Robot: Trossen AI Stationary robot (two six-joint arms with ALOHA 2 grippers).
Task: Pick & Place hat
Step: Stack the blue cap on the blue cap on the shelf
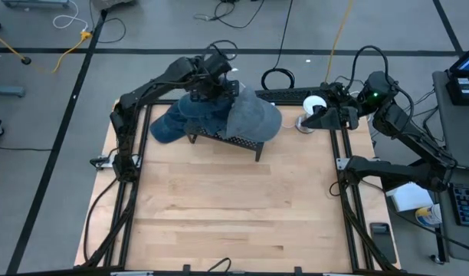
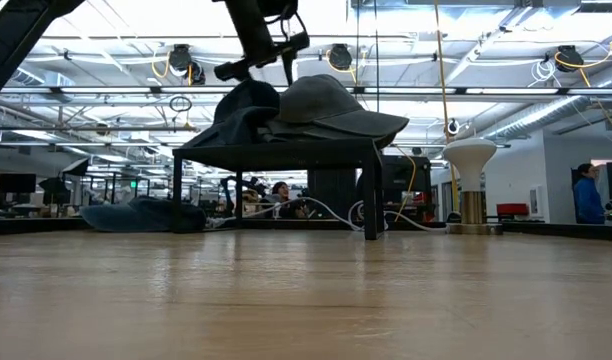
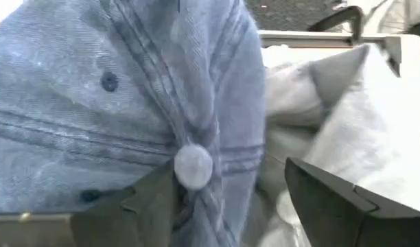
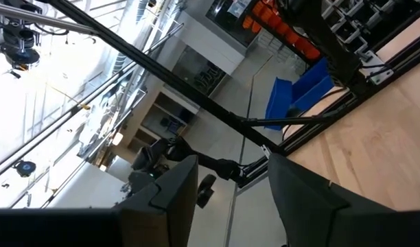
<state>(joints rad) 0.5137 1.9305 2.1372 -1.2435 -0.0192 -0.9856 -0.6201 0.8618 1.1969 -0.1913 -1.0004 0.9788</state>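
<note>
A black rack (image 1: 219,136) at the table's far edge carries a blue denim cap (image 1: 195,110) and a grey cap (image 1: 254,116) on its top. Another blue hat (image 1: 162,130) lies on the table by the rack's left side. My left gripper (image 1: 215,84) hovers open just above the denim cap. In the left wrist view its fingers stand on either side of the cap's crown button (image 3: 193,165). In the low view the left gripper (image 2: 271,60) stays clear above the caps. My right gripper (image 1: 313,119) waits open beside a white stand (image 1: 315,102).
The white mushroom-shaped stand (image 2: 470,160) sits at the table's far right corner. Bare wooden table (image 1: 234,207) spreads across the near half. Black frame rails (image 1: 346,192) run along both sides. Cables lie on the floor beyond the far edge, and people show in the room behind.
</note>
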